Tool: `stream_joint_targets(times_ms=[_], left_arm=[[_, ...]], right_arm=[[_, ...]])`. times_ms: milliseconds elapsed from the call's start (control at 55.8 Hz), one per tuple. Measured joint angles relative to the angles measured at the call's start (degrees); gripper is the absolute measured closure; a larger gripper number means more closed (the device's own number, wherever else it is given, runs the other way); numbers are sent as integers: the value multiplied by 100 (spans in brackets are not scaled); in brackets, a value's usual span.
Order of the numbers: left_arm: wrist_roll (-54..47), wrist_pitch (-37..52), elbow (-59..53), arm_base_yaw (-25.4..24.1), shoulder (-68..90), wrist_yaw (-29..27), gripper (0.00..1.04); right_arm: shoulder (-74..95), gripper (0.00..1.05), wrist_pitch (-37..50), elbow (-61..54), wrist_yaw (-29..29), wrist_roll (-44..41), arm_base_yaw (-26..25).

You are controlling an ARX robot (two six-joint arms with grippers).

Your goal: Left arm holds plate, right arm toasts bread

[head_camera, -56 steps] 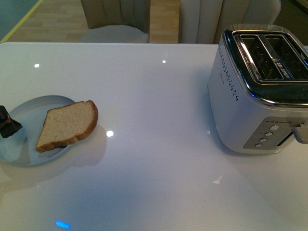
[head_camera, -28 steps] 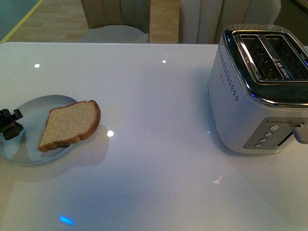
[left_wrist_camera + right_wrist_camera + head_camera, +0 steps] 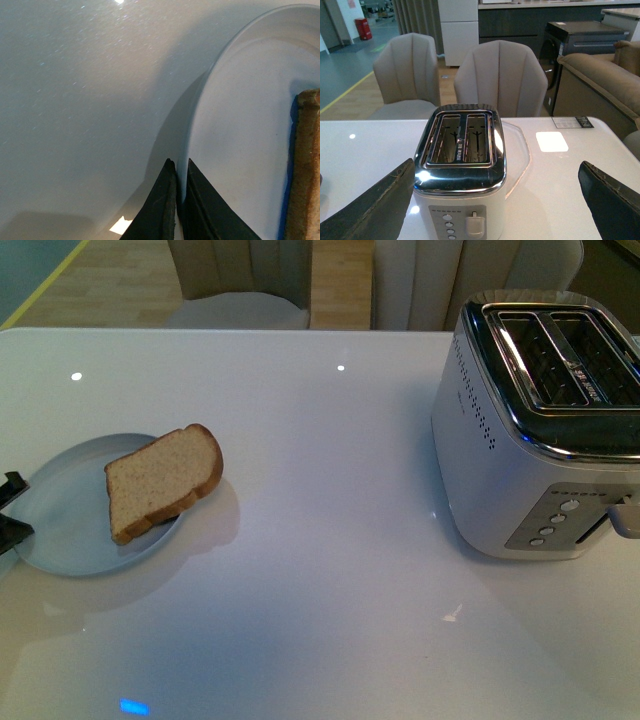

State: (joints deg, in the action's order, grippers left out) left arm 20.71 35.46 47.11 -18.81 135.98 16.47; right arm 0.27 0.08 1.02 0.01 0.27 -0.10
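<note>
A pale blue-grey plate (image 3: 70,530) lies at the table's left side with a slice of brown-crusted bread (image 3: 160,480) on its right part, overhanging the rim. My left gripper (image 3: 10,512) is at the plate's left edge, shut on the rim. Up close in the left wrist view, both dark fingers (image 3: 197,205) pinch the plate (image 3: 240,115) rim, and the bread (image 3: 305,170) edge shows beside them. My right gripper (image 3: 500,200) is open, its fingers wide apart, facing the toaster (image 3: 460,170) from the button side. The right arm is out of the front view.
The silver two-slot toaster (image 3: 540,420) stands at the table's right, its lever (image 3: 625,515) and buttons toward me. Upholstered chairs (image 3: 500,75) stand beyond the table's far edge. A sofa (image 3: 600,85) is further back.
The plate has shifted right and slightly away from me, and it has turned, so the bread now sits more upright with its rounded end pointing further back. The left gripper moved with it.
</note>
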Motion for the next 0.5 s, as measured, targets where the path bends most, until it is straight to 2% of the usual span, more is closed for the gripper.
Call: stream_joint_targets(times_ms=[233, 502], left_arm=[[13, -422, -898, -240, -1589, 306, 102], [28, -1384, -1150, 63, -3281, 415, 102]], right_arm=[[0, 9, 0, 0, 0, 0, 0], [0, 9, 0, 0, 0, 0, 0]])
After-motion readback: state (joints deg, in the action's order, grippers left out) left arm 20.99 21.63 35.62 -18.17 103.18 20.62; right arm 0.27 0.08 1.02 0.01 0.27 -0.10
